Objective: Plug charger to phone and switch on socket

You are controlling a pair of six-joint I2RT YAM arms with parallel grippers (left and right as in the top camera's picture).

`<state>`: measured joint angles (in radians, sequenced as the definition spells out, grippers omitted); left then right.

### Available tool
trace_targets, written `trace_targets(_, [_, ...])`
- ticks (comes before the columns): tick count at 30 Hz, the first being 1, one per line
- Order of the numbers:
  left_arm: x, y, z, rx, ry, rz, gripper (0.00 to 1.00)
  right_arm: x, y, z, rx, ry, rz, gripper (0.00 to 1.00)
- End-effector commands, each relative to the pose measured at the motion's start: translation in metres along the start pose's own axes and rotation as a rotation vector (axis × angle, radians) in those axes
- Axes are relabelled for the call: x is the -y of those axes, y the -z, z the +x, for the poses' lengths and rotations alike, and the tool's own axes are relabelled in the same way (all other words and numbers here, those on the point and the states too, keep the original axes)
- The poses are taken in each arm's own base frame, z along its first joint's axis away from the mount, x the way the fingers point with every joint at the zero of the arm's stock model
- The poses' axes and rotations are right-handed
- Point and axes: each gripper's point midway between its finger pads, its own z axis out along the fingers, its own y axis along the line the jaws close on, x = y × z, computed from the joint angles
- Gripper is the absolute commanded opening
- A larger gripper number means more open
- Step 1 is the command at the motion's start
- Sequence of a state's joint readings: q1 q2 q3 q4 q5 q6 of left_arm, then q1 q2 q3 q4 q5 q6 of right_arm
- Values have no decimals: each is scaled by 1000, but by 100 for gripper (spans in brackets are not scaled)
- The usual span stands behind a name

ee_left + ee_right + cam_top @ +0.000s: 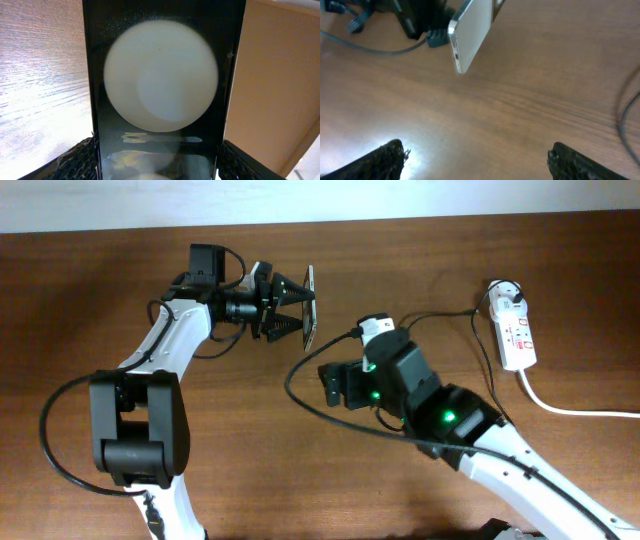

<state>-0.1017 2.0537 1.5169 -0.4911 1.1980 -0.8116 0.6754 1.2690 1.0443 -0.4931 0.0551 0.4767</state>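
- The left tool point(298, 306) is clamped across the phone point(311, 305), which it holds on edge over the table point(100, 280). From overhead the phone is only a thin sliver.
- The phone's long axis runs away from and toward the robot. Its flat faces turn sideways, one to the left tool and the other to the right arm.
- The right tool point(335, 385) is spread wide with nothing between its fingers. It sits near the phone, to the right of it and closer to the robot.
- The charger point(440, 315) shows as a thin black cable on the table, running from near the socket point(515, 330) toward the right arm. I cannot find its connector tip, which may be hidden by that arm.
- The coming move likely turns on this: the cable lies behind the right tool, on the side away from the phone. The right arm is the nearer one to both cable and socket.
- The left wrist view shows the glossy black screen of the phone point(157, 90) with a big round reflection, flanked by the fingers point(75, 160). Nothing of the cable shows there.
- The right wrist view shows the phone's point(470, 32) pale back and side edge. Its lower corner seems clear of the table.
- That view also shows the open right tool point(477, 152) and a blurred dark line at the right edge, perhaps a cable.
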Motion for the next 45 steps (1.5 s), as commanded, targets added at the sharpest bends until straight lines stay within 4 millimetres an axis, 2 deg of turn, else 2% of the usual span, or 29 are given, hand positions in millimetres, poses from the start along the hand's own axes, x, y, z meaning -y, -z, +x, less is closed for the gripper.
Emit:
trace_targets(1, [11, 1, 3, -33, 80, 40, 51, 2, 2, -24, 158, -28, 138, 100])
trace_targets(3, [14, 2, 6, -52, 104, 54, 52, -8, -17, -27, 181, -39, 122, 99])
trace_targets(8, [16, 2, 8, -64, 126, 63, 52, -17, -59, -37, 240, -53, 108, 99])
trace_targets(10, [15, 2, 8, -64, 127, 63, 52, -21, -69, -44, 279, -64, 93, 85])
trace_targets(11, [15, 2, 8, -64, 126, 63, 53, -20, -76, -47, 304, -71, 104, 75])
trace_targets(13, [15, 2, 8, -63, 125, 62, 53, -14, -87, -53, 350, -82, 139, 61])
trace_targets(17, [15, 2, 8, -63, 121, 62, 53, -18, -93, -58, 382, -90, 121, 54])
trace_targets(19, [15, 2, 8, -63, 117, 63, 53, -19, -101, -58, 390, -93, 116, 47])
trace_targets(22, [15, 2, 8, -63, 117, 62, 53, -19, -103, -57, 391, -93, 114, 23])
trace_targets(26, [15, 2, 8, -63, 118, 63, 54, -38, -101, -56, 353, -81, 15, 6])
trace_targets(28, [15, 2, 8, -63, 118, 63, 62, -39, -101, -56, 354, -82, 13, 4])
trace_targets(29, [15, 2, 8, -63, 118, 63, 72, -40, -97, -58, 360, -84, 9, 4])
trace_targets(30, [15, 2, 8, -63, 117, 63, 97, -41, -90, -63, 370, -88, 3, 4])
trace_targets(33, [22, 11, -2, -30, 44, 87, 99, -36, -64, -74, 387, -101, 5, 4])
trace_targets(34, [34, 24, -10, 9, -26, 113, 99, -27, -53, -82, 404, -148, 11, 4])
trace_targets(35, [48, 41, -12, 46, -98, 135, 99, -8, -43, -86, 397, -273, 29, 4])
trace_targets(37, [71, 74, -10, 116, -265, 157, 99, 10, -34, -88, 366, -394, 17, 4])
trace_targets(39, [101, 120, 9, 153, -444, 218, 99, 18, -18, -99, 338, -428, -76, 4])
trace_targets(40, [110, 143, 20, 191, -530, 219, 99, 23, -11, -100, 320, -438, -97, 4])
trace_targets(41, [109, 159, 26, 247, -573, 186, 99, 35, -5, -99, 294, -459, -101, 4])
trace_targets(42, [98, 181, 33, 338, -584, 94, 99, 47, 0, -96, 258, -482, -108, 4])
trace_targets(43, [70, 203, 40, 440, -559, -100, 99, 60, 4, -94, 226, -510, -128, 4])
trace_targets(44, [59, 215, 50, 470, -553, -191, 99, 71, 7, -95, 211, -533, -149, 4])
trace_targets(45, [57, 221, 59, 488, -556, -205, 99, 83, 8, -94, 203, -555, -154, 4])
